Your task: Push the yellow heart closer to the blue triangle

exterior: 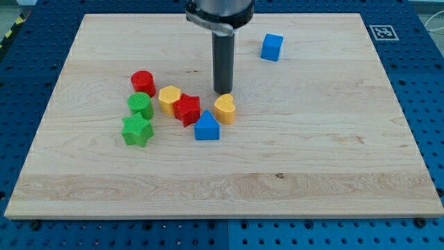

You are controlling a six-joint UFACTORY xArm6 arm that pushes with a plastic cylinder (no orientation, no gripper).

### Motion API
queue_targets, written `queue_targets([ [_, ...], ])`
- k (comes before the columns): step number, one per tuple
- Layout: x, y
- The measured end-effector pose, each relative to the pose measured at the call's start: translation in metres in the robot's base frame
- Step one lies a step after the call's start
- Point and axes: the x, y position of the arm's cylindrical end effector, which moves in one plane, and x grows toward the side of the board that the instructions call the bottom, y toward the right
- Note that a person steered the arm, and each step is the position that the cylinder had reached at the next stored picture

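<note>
One rod only, no jaws to open or close: my tip (pixel 223 92) sits just above the yellow heart (pixel 225 109) in the view. That heart already lies beside the blue triangle (pixel 207 127), near the middle of the worktop in the view.

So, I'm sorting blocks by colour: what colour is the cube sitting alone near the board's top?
Blue. The cube shows clearly in the camera view.
</note>
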Motion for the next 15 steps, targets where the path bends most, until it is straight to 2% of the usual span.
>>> queue_targets([
  [1, -0.04, 0.014],
  [2, -0.033, 0.033],
  [3, 0.004, 0.036],
  [6, 0.042, 0.034],
  [7, 0.074, 0.035],
  [8, 0.088, 0.035],
  [15, 0.084, 0.029],
])
